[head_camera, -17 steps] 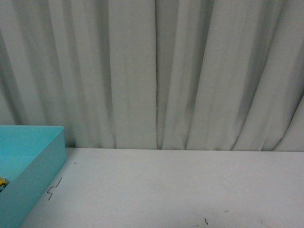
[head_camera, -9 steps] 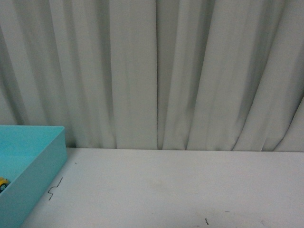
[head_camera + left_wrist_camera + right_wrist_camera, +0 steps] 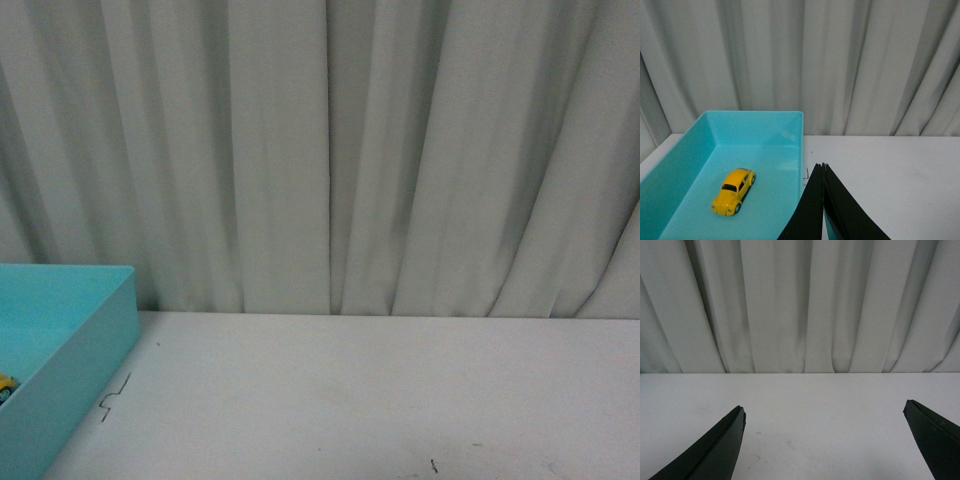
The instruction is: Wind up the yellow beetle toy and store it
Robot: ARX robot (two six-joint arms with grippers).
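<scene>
My left fingers (image 3: 822, 167) are pressed together with nothing between them, hanging above the worktop (image 3: 900, 170) just beside the turquoise bin (image 3: 765, 125). My right fingers (image 3: 825, 412) are spread wide over bare worktop, holding nothing. The yellow beetle toy (image 3: 733, 191) sits on its wheels on the bin floor, apart from both hands, and grey curtains (image 3: 330, 150) hang behind.

All three views face the curtain (image 3: 330, 150) across the table (image 3: 350, 400); front and left wrist share the bin (image 3: 790, 120).
</scene>
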